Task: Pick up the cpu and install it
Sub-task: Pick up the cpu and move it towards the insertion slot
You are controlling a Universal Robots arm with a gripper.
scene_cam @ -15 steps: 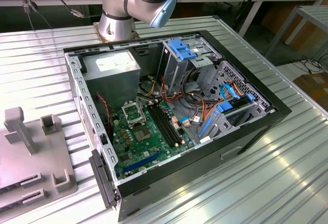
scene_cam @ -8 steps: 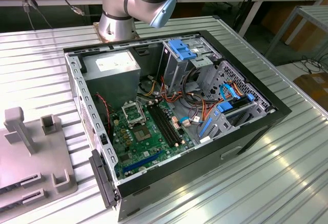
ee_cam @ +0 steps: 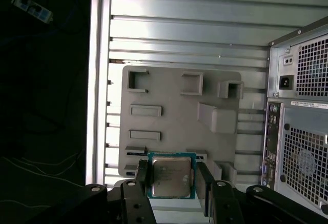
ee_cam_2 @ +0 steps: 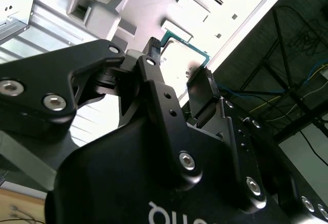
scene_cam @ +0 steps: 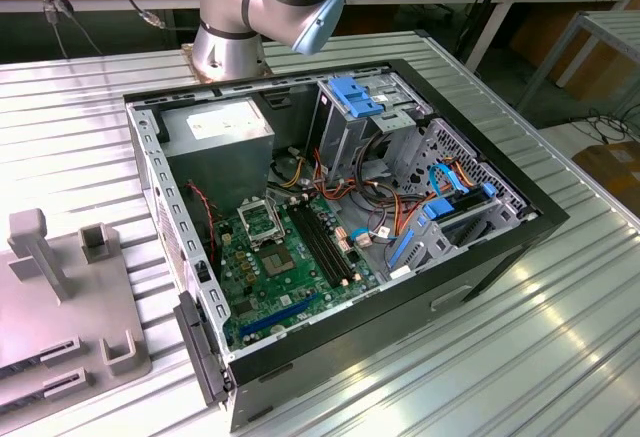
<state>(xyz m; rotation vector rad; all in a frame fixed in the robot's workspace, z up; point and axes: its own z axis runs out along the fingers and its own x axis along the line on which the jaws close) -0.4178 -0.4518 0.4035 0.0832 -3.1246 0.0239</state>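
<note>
Currently the cpu [ee_cam: 170, 179], a thin square chip with a silvery-grey metal face and a narrow green rim, sits pinched between the two black fingers of the claw [ee_cam: 173, 184]. The claw is closed onto two opposite edges; the other two edges are free.

- The chip hangs well above the flat grey plastic holder tray [ee_cam: 174, 101], with open air under it.
- The tray lies on the ribbed silvery metal surface [ee_cam: 179, 29].
- The perforated rear panel of the black computer case [ee_cam: 297, 106] stands well apart to one side.
- Exterior view: the case lies open. The square metal-framed black socket [scene_cam: 258, 223] is on the green motherboard [scene_cam: 265, 292], near the long black memory slots [scene_cam: 325, 242].
- The claw body hides part of the chip in the second wrist view.
- Print on the chip face is too faint to read.
- White lettering on the claw body is cut off.
</note>
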